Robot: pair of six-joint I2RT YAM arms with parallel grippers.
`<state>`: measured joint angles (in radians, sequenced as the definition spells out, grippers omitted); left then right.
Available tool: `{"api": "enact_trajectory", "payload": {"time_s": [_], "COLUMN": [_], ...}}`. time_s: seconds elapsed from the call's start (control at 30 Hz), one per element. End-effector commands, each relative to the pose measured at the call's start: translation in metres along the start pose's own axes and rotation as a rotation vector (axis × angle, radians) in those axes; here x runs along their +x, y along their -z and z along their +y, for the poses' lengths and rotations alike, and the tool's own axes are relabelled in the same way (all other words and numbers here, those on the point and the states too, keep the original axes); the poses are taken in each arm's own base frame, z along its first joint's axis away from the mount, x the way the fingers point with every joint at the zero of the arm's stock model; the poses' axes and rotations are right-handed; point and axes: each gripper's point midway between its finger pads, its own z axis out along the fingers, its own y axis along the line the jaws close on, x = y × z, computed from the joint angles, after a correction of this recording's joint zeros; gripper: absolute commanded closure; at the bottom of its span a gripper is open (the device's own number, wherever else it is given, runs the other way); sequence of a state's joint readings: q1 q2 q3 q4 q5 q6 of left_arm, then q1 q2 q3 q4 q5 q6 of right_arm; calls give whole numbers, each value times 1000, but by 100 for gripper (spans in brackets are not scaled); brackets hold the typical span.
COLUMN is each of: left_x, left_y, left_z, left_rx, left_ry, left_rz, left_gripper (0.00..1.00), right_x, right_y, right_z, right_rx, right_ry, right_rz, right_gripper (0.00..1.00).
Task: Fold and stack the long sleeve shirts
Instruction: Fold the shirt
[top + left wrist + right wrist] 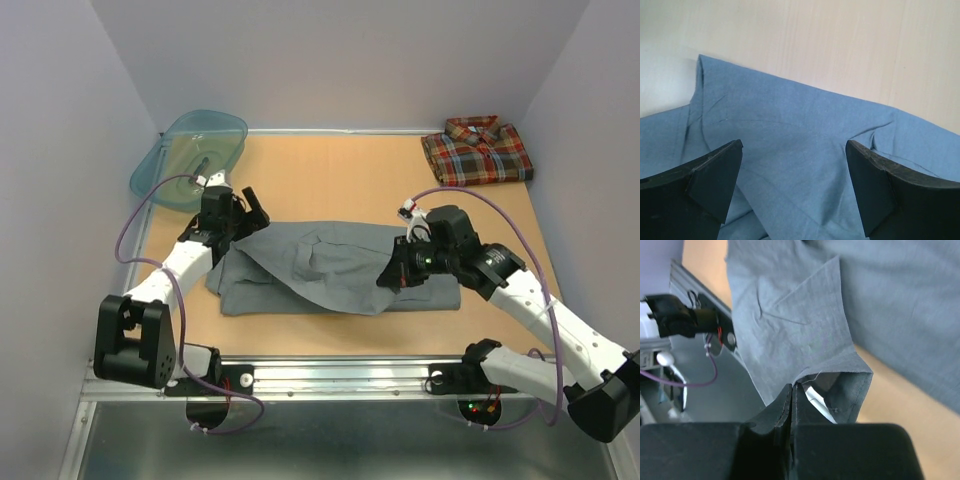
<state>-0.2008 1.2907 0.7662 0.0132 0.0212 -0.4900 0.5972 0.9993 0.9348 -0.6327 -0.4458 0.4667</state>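
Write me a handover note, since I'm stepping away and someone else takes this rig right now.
Left gripper: open, over the left end of the grey shirt, holding nothing.
Right gripper: shut, pinching a flap at the grey shirt's right end.
Plaid shirt: folded, at the far right corner of the table.
Done: plaid folded; grey partly folded mid-table.
Left: finish folding the grey one, then stack the two.

On table (330,175): spread shirt (330,265) at middle, folded shirt (476,150) far right corner, basin (190,158) far left corner.
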Motion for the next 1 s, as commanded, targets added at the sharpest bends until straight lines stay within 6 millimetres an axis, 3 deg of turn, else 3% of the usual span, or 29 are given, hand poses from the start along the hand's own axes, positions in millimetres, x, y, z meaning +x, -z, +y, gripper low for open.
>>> {"api": "enact_trajectory", "payload": {"time_s": [0.0,0.17,0.3,0.37,0.5,0.63,0.83,0.97], "left_x": [-20,-4,7,8,-1,-17,-17,-32], "left_y": [-6,-25,-36,-38,-32,-26,-22,-7], "left_z": [-25,-23,-15,-10,0,8,15,12], "left_rx": [77,82,48,24,-27,-81,-115,-107], "left_ry": [27,41,41,35,-4,-32,-43,-61], "left_rz": [-17,43,80,82,37,-27,-27,-88], "left_gripper": [5,4,4,4,4,4,4,4], "right_x": [47,67,67,55,11,-13,-53,-68], "right_y": [2,-4,-8,-10,-16,-24,-27,-21], "right_z": [-2,-7,-4,-9,-22,-39,-62,-94], "right_rx": [-19,-16,-16,36,187,306,415,491], "right_ry": [-123,-188,-207,-220,-266,-289,-346,-430], "right_rz": [159,235,262,218,75,7,-89,-139], "right_gripper": [100,99,99,99,100,99,99,99]}}
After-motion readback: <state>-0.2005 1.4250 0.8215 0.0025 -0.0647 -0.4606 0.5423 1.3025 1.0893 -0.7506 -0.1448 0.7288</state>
